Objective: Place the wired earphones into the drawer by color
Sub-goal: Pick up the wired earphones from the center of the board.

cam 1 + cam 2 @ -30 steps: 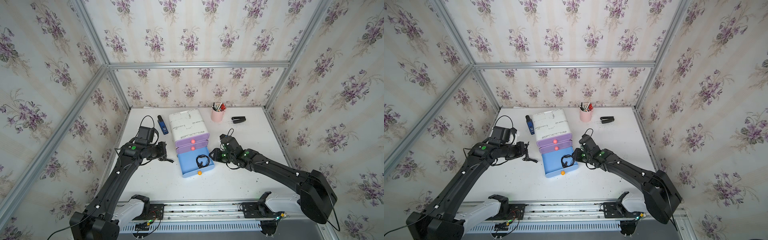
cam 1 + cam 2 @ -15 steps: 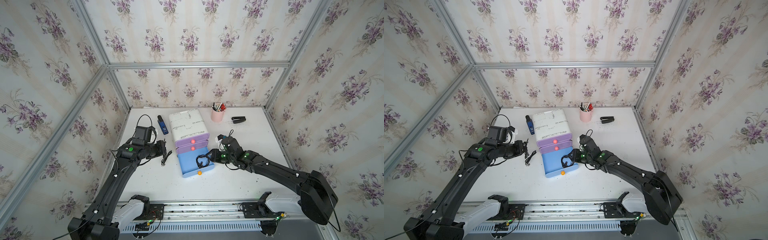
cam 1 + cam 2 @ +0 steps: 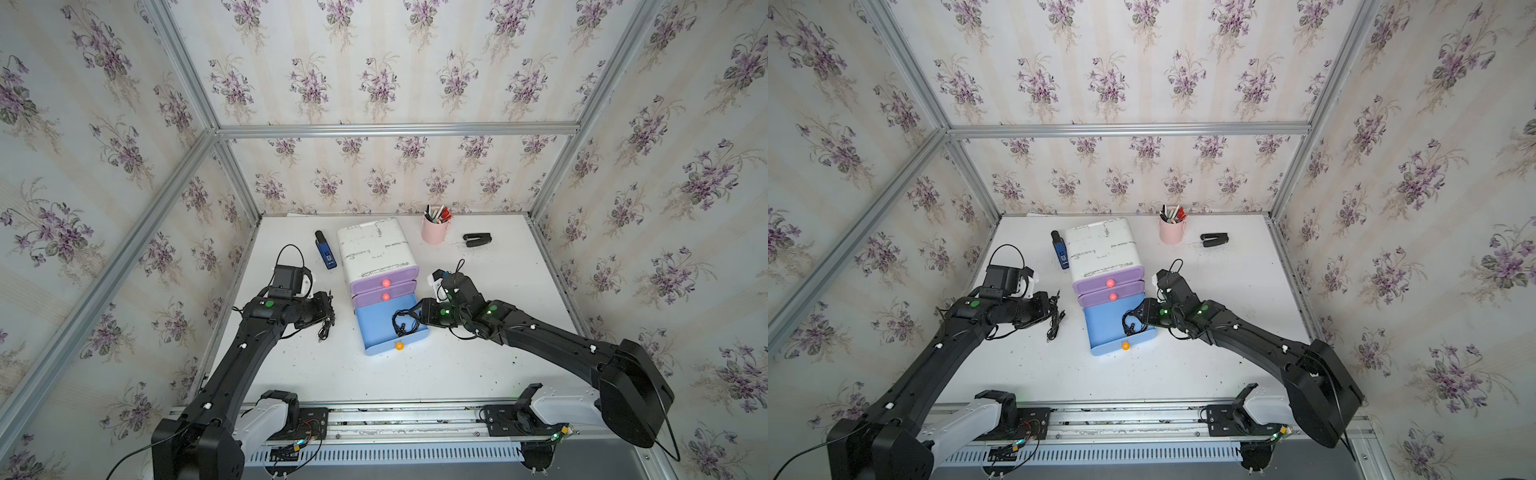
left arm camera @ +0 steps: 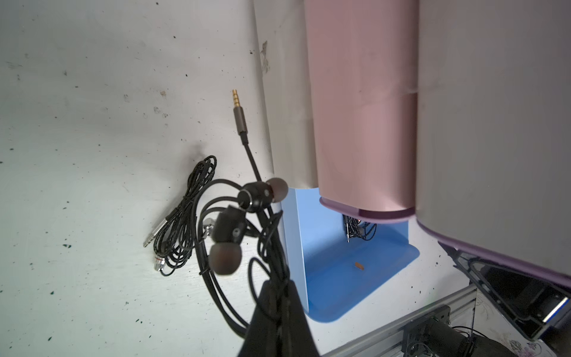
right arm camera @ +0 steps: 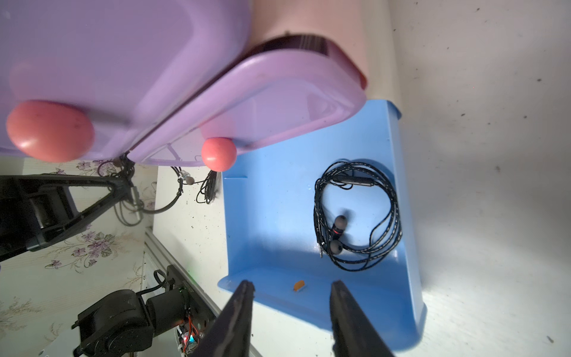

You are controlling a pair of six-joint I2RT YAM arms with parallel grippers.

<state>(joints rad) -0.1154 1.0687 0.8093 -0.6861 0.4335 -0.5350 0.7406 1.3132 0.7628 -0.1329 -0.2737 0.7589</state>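
Note:
My left gripper [image 4: 276, 286] is shut on the cable of a black set of wired earphones [image 4: 247, 210], which hangs above the table left of the cabinet. A second black bundle [image 4: 182, 222] lies on the table beneath it, also seen in a top view [image 3: 324, 330]. The blue bottom drawer [image 3: 374, 328] is pulled out. A coiled black set [image 5: 358, 216] lies inside it, near its right wall. My right gripper [image 5: 292, 284] is open and empty over the drawer's right side, in a top view [image 3: 419, 309] just beside that coil.
The white cabinet [image 3: 376, 249] has two shut purple drawers with pink knobs. Beside it stand a pink pen cup [image 3: 435, 230], a black stapler [image 3: 477, 240] and a blue device [image 3: 325, 252]. A metal rail runs along the table's front edge.
My right gripper's jaws have spread wider over the blue drawer and the black coil lies free inside. The left gripper has shifted only slightly and still holds its earphones.

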